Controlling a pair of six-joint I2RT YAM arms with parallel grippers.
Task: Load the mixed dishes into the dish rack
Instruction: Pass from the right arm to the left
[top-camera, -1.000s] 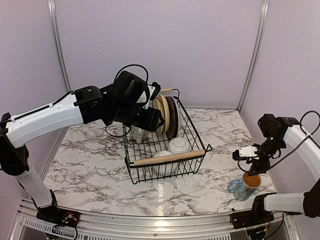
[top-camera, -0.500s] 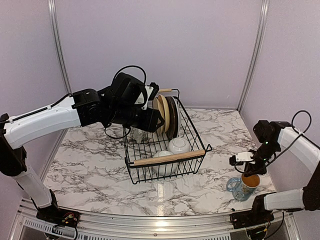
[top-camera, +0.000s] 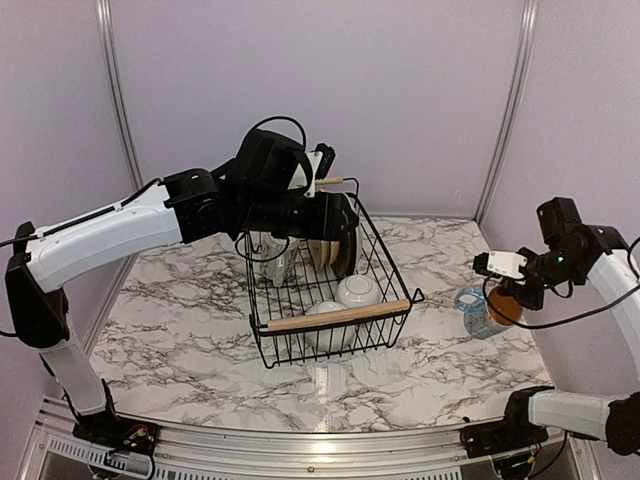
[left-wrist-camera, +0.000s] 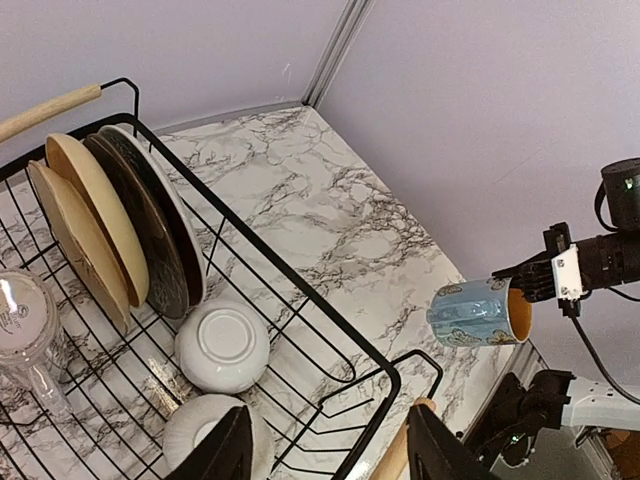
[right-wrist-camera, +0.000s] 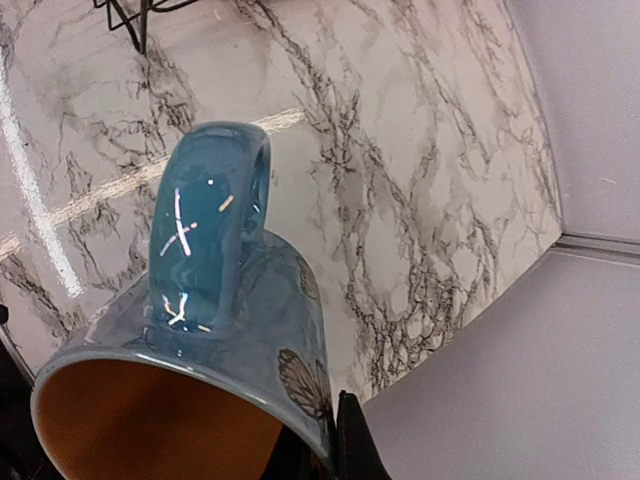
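Top external: dish rack sits mid-table. Plates stand upright at its far end, bowls lie upside down by the near handle. Right gripper is clenched on the mug, near the table's right edge.

Left wrist: left gripper released, fingers apart and empty over the rack. Glass beside the plates.

Right wrist: mug tipped, handle up, finger pinching its rim.

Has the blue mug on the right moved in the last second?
Yes. The right gripper, shut on the mug, lifted it off the table and tipped it; in the top view it rose level with the near handle of the dish rack.
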